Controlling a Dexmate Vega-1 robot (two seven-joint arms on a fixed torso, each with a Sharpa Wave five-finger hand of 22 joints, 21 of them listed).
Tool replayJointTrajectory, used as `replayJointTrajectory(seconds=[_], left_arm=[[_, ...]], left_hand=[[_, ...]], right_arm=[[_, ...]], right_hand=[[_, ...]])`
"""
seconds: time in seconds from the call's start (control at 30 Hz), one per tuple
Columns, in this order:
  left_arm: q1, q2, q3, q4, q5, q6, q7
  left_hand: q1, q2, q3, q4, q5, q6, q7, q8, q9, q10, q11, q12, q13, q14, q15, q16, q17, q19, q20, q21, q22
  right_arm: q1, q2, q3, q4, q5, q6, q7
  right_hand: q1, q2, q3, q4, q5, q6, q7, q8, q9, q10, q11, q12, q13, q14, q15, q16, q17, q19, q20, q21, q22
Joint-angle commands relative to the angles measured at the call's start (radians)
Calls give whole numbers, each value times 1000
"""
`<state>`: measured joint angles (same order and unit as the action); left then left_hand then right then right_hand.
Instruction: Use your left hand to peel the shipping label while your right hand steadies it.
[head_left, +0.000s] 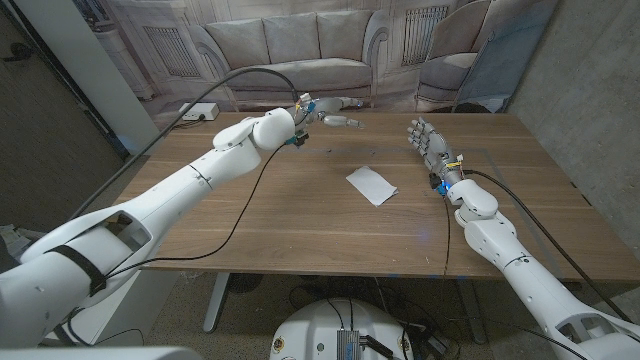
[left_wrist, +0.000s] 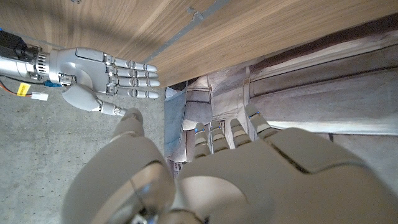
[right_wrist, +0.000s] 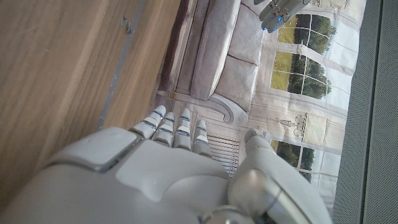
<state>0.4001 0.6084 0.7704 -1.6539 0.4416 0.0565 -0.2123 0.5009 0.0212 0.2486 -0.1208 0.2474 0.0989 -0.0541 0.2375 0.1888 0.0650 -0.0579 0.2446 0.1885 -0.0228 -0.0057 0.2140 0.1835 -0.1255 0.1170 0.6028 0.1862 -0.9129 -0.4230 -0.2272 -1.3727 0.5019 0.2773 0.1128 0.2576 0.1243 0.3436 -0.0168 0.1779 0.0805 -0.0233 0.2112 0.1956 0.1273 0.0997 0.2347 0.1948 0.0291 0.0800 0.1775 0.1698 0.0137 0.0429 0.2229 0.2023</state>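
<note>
At centre of the wooden bench (head_left: 300, 220): shipping label (head_left: 371, 185), lying flat (white, untouched). Well apart to either side: left hand (head_left: 330, 112) raised near the far edge, fingers (left_wrist: 214, 138) apart, empty; right hand (head_left: 428, 143) upright, fingers (left_wrist: 134, 78) extended, empty.

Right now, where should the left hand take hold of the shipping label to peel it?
Probably at its far left corner: the shipping label lies flat and skewed on the table, so only a corner offers an edge. The left hand would come from behind.
</note>
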Motion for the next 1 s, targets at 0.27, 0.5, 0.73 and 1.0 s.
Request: replayJointTrajectory(seconds=[0.27, 0.5, 0.73, 1.0], left_arm=[[-42, -7, 69, -23, 214, 21, -26], [-68, -24, 85, -11, 227, 9, -88], [-109, -42, 127, -6, 292, 33, -178], [-113, -54, 142, -11, 343, 32, -178]], left_hand=[[101, -24, 10, -45, 17, 59, 22, 16, 4, 44, -8, 6, 4, 34, -1, 4, 1, 38, 5, 4, 2], [181, -48, 16, -61, 32, 52, 34, 9, 7, 38, -16, -4, 5, 38, 5, -1, 1, 69, -3, 5, 0], [311, -53, 37, -60, 44, 117, 17, 28, 13, 49, -39, -11, 8, 52, -23, -4, 2, 93, -30, -1, 1], [381, -64, 43, -55, 34, 122, -3, 25, 18, 38, -76, -21, 9, 39, -53, -14, 2, 63, -19, -22, 2]], right_arm=[[-4, 0, 3, 2, 6, 7, 4], [-6, 5, 4, 10, 11, 15, 9], [-7, 9, 6, 17, 15, 24, 16], [-6, 13, 6, 25, 19, 28, 22]], right_hand=[[11, 4, -1, -6, -2, 31, 5, 11, -1, 16, 4, 4, 1, 4, 3, 7, 5, 0, -2, 6, 5], [11, 4, -1, -7, -2, 42, 8, 13, -1, 17, 4, 5, 1, 7, 3, 8, 5, 0, -2, 6, 5], [11, 4, -2, -8, -3, 47, 7, 14, -1, 22, 6, 6, 1, 9, 3, 8, 5, 2, -3, 7, 5], [10, 4, -3, -8, -3, 50, 8, 13, -1, 25, 6, 7, 1, 11, 3, 9, 6, 2, -3, 7, 5]])
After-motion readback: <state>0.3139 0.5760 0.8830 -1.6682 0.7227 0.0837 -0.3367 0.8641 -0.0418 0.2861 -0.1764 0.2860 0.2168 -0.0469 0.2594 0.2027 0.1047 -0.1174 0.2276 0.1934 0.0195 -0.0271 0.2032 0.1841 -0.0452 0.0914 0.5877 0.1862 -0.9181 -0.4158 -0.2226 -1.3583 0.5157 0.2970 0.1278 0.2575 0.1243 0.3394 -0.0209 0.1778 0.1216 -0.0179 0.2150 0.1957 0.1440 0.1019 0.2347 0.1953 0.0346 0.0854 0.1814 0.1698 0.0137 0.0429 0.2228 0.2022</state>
